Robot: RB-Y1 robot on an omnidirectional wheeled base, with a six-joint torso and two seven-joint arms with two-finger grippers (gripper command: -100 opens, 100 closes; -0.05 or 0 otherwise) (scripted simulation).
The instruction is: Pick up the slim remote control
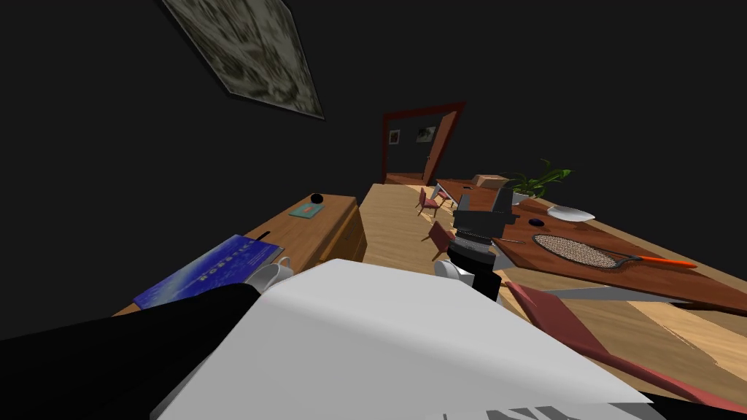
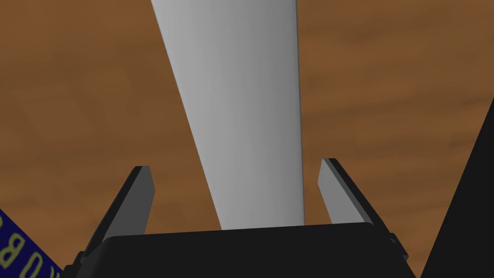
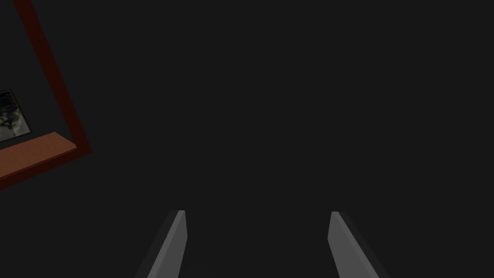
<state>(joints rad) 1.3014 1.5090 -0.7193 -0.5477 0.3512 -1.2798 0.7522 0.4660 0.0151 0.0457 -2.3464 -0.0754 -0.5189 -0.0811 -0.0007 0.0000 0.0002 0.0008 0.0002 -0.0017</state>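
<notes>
Grey remote (image 2: 246, 120) lies on the brown wood top (image 2: 386, 96), running lengthwise straight out from the left gripper (image 2: 236, 164) and centred between its fingers (image 2: 142, 193). Fingers spread wide, a gap each side of the remote, no contact. Blue book (image 2: 19, 251) near that gripper. Right gripper (image 3: 255, 212) well apart from it, fingers also spread.

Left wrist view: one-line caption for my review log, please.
Open left gripper straddles the light grey slim remote control on a brown wooden top, fingers clear of its sides.
</notes>
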